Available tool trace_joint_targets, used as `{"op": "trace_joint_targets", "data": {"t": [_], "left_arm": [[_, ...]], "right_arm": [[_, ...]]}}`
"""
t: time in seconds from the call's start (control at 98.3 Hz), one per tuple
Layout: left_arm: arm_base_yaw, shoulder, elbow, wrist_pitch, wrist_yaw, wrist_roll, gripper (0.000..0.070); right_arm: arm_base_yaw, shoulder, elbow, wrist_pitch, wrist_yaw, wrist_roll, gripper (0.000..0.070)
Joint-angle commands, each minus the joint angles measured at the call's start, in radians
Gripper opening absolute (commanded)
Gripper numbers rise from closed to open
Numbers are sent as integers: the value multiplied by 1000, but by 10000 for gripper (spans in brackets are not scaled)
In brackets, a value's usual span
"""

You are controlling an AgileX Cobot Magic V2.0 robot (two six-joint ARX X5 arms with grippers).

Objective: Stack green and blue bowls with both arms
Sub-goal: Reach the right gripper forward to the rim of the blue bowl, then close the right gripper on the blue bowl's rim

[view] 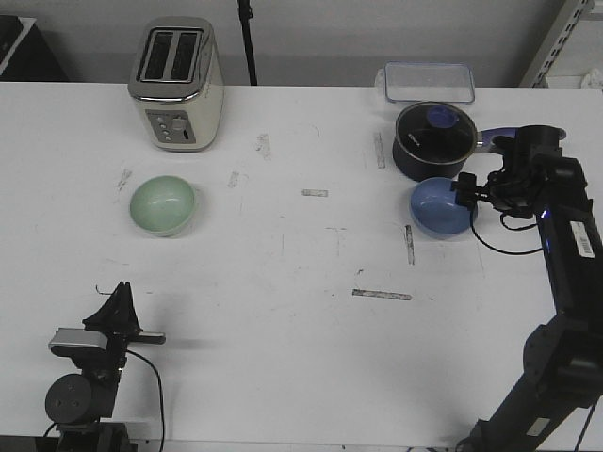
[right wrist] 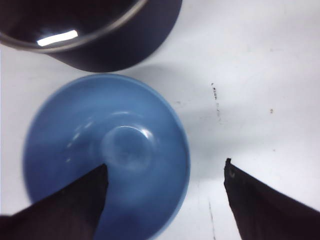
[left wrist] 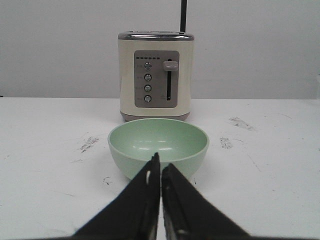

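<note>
Bench (view: 301, 330): white, scuffed, carrying everything shown. Your 2 arms sit at its near edge, the left at 7 o'clock, the right reaching up the 3 o'clock side.

Toaster (view: 177, 83), at 11 o'clock: it stands just behind the green bowl. If you drive the left arm forward too far, the bowl may slide into it.

Saucepan (view: 433, 141), at 1 o'clock: dark navy, glass lid on, its wall touching or almost touching the blue bowl's far rim. This is your main hazard. A lift that tilts the bowl away from you could catch the pan or nudge it.

Blue bowl (view: 441, 207), at 2 o'clock: upright on the bench. The right tool (right wrist: 165, 172) is open wide over it, one finger above the bowl's inside, the other outside past the rim. The wrist view shows the grip straddling only the right wall, from above, so a shallow pinch might slip on the smooth rim and drop the bowl during transfer.

Green bowl (view: 163, 205), at 9 o'clock: upright, well apart from the blue bowl. The left tool (left wrist: 160, 167) is closed, its fingers pressed together, aimed at the bowl's near wall and holding nothing. Approaching closed would push the bowl, not grasp it; open first.
</note>
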Motion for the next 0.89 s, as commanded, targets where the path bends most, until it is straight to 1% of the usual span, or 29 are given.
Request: {"op": "trace_joint_targets", "data": {"t": [0.0, 0.153, 0.295, 0.417, 0.478, 0.59, 0.651, 0.803, 0.885], "left_arm": [[0, -2, -22, 14, -2, -3, 1], [0, -2, -22, 14, -2, -2, 1], [0, -2, -22, 14, -2, -3, 1], [0, -2, -22, 14, -2, -2, 1], [0, -2, -22, 14, -2, -3, 1], [0, -2, -22, 14, -2, -3, 1], [0, -2, -22, 14, -2, -2, 1], [0, -2, -22, 14, -2, -3, 1], [0, -2, -22, 14, -2, -3, 1]], "right_arm": [[-2, 45, 19, 8, 0, -2, 506], [-9, 89, 19, 33, -1, -5, 492], [-13, 127, 19, 45, -16, -5, 400], [-13, 154, 18, 46, -54, -5, 355], [-13, 157, 18, 46, -55, -5, 305], [-13, 158, 18, 51, -55, -5, 171], [-13, 158, 18, 50, -54, -5, 114], [-14, 158, 18, 47, -54, -5, 12], [-14, 158, 18, 48, -55, -3, 12]]}}
